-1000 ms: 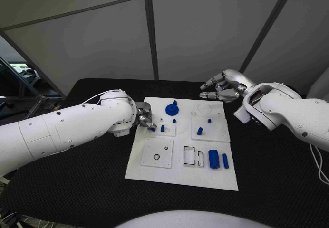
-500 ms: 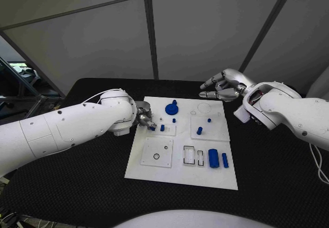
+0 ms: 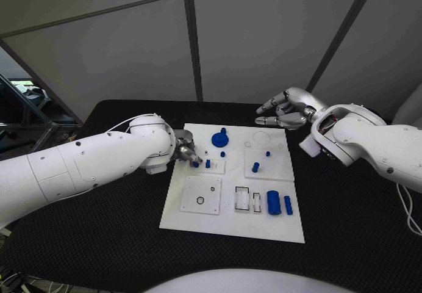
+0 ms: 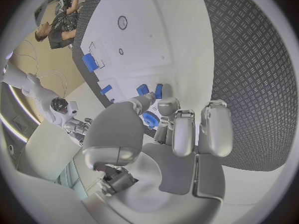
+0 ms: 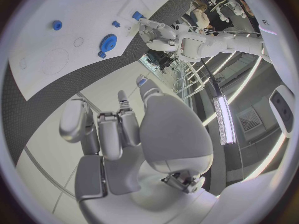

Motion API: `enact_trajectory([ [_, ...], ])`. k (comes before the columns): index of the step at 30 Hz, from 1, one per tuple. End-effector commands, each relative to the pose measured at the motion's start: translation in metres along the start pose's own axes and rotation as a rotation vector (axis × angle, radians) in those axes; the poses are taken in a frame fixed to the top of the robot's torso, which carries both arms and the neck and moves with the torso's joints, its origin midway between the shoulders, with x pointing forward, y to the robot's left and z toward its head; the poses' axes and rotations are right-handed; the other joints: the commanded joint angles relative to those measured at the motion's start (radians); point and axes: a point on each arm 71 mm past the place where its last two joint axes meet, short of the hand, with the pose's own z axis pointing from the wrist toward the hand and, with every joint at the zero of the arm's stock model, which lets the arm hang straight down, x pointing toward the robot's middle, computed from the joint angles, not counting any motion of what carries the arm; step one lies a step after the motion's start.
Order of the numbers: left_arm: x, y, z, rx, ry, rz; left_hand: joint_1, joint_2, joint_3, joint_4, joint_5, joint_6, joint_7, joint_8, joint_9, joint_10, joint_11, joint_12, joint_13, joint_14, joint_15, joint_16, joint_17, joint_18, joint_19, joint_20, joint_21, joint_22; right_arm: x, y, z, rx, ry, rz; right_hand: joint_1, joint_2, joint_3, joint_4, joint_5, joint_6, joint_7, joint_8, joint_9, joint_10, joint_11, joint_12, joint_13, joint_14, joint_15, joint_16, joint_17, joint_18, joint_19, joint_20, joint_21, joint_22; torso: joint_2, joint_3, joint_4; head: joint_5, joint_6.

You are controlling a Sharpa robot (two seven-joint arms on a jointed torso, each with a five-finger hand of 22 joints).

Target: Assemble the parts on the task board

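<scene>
Task board [image 3: 230, 227], white plate at mid-table, blue parts [image 3: 274, 203] on it: little has changed over the last second.
Left hand [image 3: 186, 152] remains at the board's left edge, pinching a small blue peg [image 3: 195, 163]; insertion seemingly pending. Right hand [image 3: 283, 112] hovers beyond the far edge, fingers loosely spread, empty.

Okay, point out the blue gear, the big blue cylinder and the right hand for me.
blue gear [image 3: 219, 140], head view, on its toothed disc.
big blue cylinder [image 3: 274, 203], head view, middle of its side.
right hand [image 3: 283, 113], head view, middle of the hand.
</scene>
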Motion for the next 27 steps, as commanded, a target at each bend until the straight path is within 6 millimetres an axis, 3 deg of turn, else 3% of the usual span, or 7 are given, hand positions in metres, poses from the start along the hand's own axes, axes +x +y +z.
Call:
enact_trajectory([
  [1, 0.0026, 0.0010, 0.0009, -0.012, 0.018, 0.008, -0.012, 0.001, -0.012, 0.002, 0.001, 0.009, 0.001, -0.005, -0.002, 0.006, -0.001, 0.004, 0.002, 0.084, -0.008, 0.006, 0.196, -0.009, 0.009, 0.001, 0.004, 0.096, -0.0004, 0.0012, 0.0004, -0.007, 0.003, -0.001, -0.002, 0.006, 0.001, 0.006, -0.004, -0.003, -0.001, -0.005, 0.001, -0.005, 0.001, -0.004, 0.085, 0.075, -0.002, -0.005, 0.137, 0.016, -0.008, -0.001, -0.003, -0.001, 0.000, -0.0002, 0.0004, 0.000, 0.000],
  [21, 0.0013, 0.0011, 0.0035, -0.018, 0.009, 0.001, -0.058, -0.011, -0.095, 0.032, 0.000, 0.030, -0.002, -0.011, -0.015, 0.018, -0.004, 0.007, 0.010, 0.084, -0.011, 0.007, 0.197, -0.011, 0.017, -0.002, 0.011, 0.107, -0.0006, 0.0010, 0.0005, -0.007, 0.001, -0.002, -0.003, 0.006, 0.000, 0.007, -0.004, -0.004, -0.001, -0.005, 0.001, -0.006, 0.001, -0.005, 0.084, 0.074, -0.002, -0.006, 0.136, 0.016, -0.009, -0.001, -0.005, -0.003, -0.001, 0.0001, 0.0006, -0.004, 0.001],
  [27, 0.0004, 0.0041, 0.0042, -0.025, 0.008, -0.001, -0.079, -0.020, -0.161, 0.054, 0.001, 0.037, -0.002, -0.013, -0.020, 0.021, -0.003, 0.008, 0.013, 0.084, -0.011, 0.007, 0.197, -0.012, 0.020, -0.003, 0.013, 0.111, -0.0009, 0.0007, 0.0004, -0.007, 0.001, -0.002, -0.003, 0.006, 0.000, 0.007, -0.004, -0.004, -0.001, -0.005, 0.000, -0.006, 0.001, -0.005, 0.084, 0.074, -0.002, -0.007, 0.135, 0.016, -0.010, -0.001, -0.006, -0.004, -0.001, -0.0001, 0.0001, -0.005, 0.000],
])
